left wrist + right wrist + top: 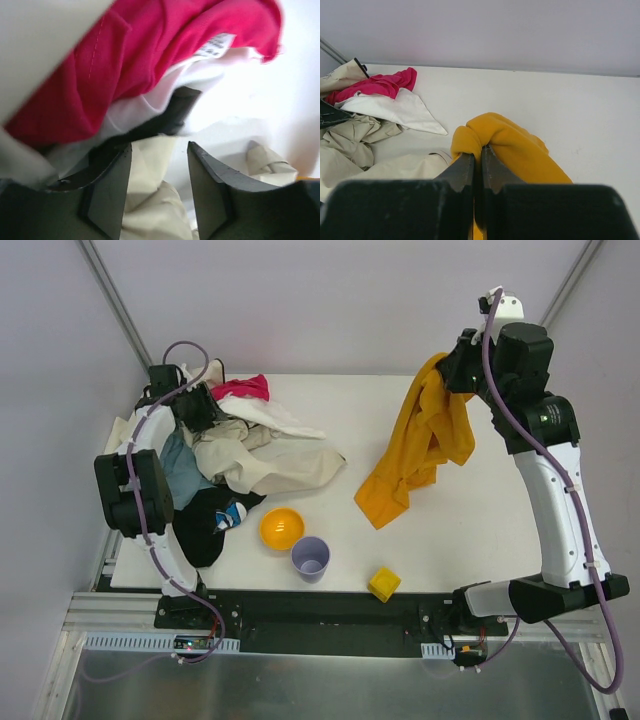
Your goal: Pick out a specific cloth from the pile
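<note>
The right gripper (476, 151) is clenched on a fold of the cloth (415, 445), holding it high over the right side of the table (470, 530) so that it hangs free, well apart from the pile (250, 455) at the far left. The left gripper (159, 150) is moving just over that pile with its fingers opening, grasping nothing, cream fabric (150, 200) between them.

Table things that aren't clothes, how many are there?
3: an orange bowl beside the clothes pile, a purple cup right next to the bowl, and a yellow block farther right by the near edge. The pile might hide more.
</note>
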Available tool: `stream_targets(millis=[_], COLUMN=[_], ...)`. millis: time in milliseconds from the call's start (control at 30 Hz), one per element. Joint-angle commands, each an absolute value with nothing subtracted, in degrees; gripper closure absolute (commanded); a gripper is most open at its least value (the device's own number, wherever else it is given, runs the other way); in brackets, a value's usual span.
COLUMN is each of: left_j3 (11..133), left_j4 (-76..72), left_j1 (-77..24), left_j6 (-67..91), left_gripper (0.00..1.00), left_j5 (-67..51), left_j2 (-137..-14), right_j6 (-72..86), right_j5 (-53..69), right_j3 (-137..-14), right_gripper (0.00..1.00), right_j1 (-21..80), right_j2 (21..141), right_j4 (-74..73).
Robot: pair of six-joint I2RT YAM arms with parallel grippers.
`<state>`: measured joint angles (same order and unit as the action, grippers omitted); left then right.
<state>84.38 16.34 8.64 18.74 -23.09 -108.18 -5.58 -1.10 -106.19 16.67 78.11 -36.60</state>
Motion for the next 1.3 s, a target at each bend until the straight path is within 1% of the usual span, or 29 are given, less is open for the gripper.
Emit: stream_targets(millis=[0, 133, 233, 300, 600, 800, 833, 1067, 1267], left_j3=[85.08, 85.69, 85.78, 85.43, 82.27, 80.86, 80.51, 77.87, 76.03], left_j4=[16.35, 16.35, 16.35, 16.35, 16.44, 17.75, 18.01, 18.90, 19.25], left_j1=[9.76, 9.41, 8.70, 7.74, 2.56, 0.09, -1.39, -2.29, -2.64], left_j6=[20.47, 22.49, 23.64, 23.91, 24.00, 22.50, 22.41, 21.27, 20.92], left_gripper=[0.47, 0.22, 0.06, 0.01, 0.01, 0.01, 0.01, 0.01, 0.01], left_j5=[-28.55, -34.26, -38.83, -41.12, -46.67, -46.94, -47.19, -46.76, -46.58], left_j2=[-99.15, -94.58, -90.98, -88.95, -82.18, -80.16, -79.98, -79.37, -79.19], right_j6=[-6.77, -6.94, -7.12, -7.38, -7.91, -9.31, -9.84, -13.80, -12.75], right_j5=[-3.34, -3.69, -4.13, -4.22, -3.69, -4.48, -5.44, -16.25, -17.23], right_j3=[-108.63, -108.81, -109.07, -109.07, -108.28, -109.86, -110.65, -116.10, -116.55], right_gripper=[1.00, 1.00, 1.00, 1.00, 1.00, 1.00, 1.00, 1.00, 1.00], right_j1=[16.26, 16.00, 15.91, 15.82, 15.47, 14.68, 14.50, 10.73, 4.93], right_j2=[76.03, 75.94, 76.02, 75.76, 75.76, 77.17, 77.52, 78.22, 78.49], right_j4=[-33.05, -33.05, -33.05, -33.05, -33.05, -34.36, -34.80, -36.30, -36.21])
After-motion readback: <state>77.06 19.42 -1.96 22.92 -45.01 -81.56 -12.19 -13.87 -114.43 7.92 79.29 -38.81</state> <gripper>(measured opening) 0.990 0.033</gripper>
